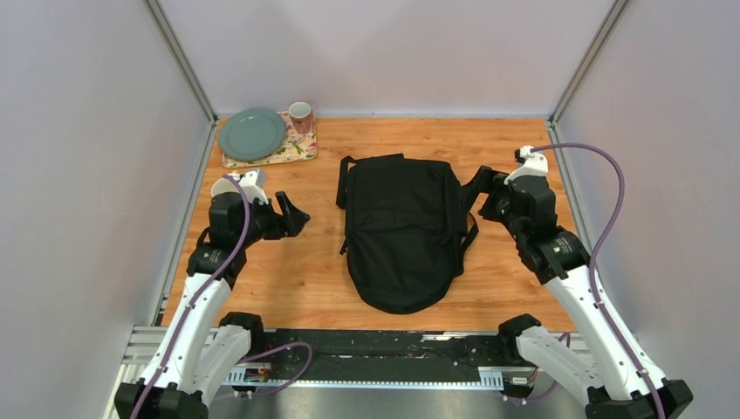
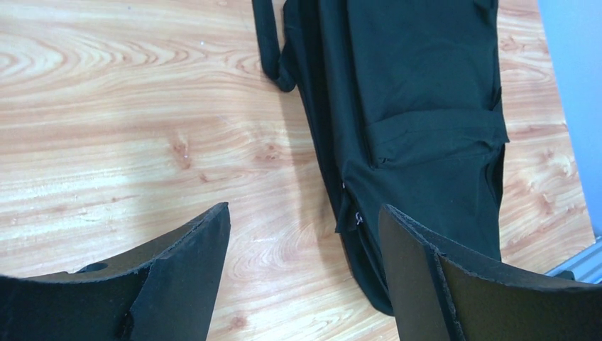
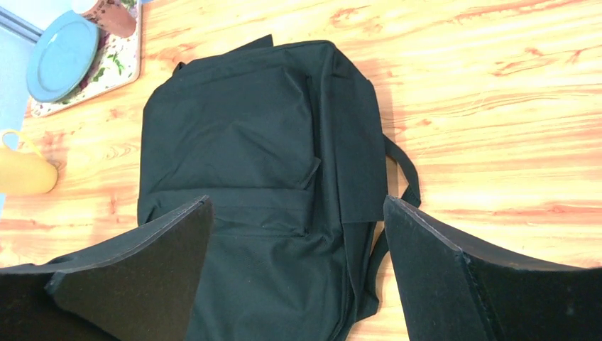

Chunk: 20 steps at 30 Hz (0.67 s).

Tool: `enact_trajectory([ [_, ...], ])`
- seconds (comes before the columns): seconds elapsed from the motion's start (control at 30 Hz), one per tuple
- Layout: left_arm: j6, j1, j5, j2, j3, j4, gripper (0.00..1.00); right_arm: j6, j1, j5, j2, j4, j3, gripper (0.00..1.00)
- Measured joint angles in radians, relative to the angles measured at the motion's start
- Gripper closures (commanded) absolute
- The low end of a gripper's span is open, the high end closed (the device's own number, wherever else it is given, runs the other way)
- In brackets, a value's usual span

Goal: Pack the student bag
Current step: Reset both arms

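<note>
The student bag (image 1: 401, 231) is a large black backpack lying flat in the middle of the wooden table, rounded top toward me and straps at its sides. My left gripper (image 1: 295, 216) is open and empty, a little left of the bag. In the left wrist view the gripper (image 2: 304, 206) is over bare wood beside the bag's edge (image 2: 419, 106). My right gripper (image 1: 478, 185) is open and empty at the bag's right side. In the right wrist view it (image 3: 297, 200) points across the bag (image 3: 248, 128) and its front pocket.
A floral tray (image 1: 292, 150) at the back left holds a grey-green plate (image 1: 252, 133) and a patterned mug (image 1: 300, 114). A yellow cup-like object (image 3: 25, 174) shows at the left edge of the right wrist view. Walls stand on the left, right and back sides.
</note>
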Motion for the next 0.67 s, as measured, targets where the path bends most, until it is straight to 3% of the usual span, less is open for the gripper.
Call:
enact_trajectory([
  [0.33,0.034,0.0,-0.032,-0.023,0.005,0.042,0.16,-0.024,0.0,0.067,0.103,-0.073,0.057,0.05],
  [0.67,0.089,0.0,0.095,0.056,0.051,0.078,0.16,-0.026,-0.013,0.051,0.059,-0.095,0.041,0.05],
])
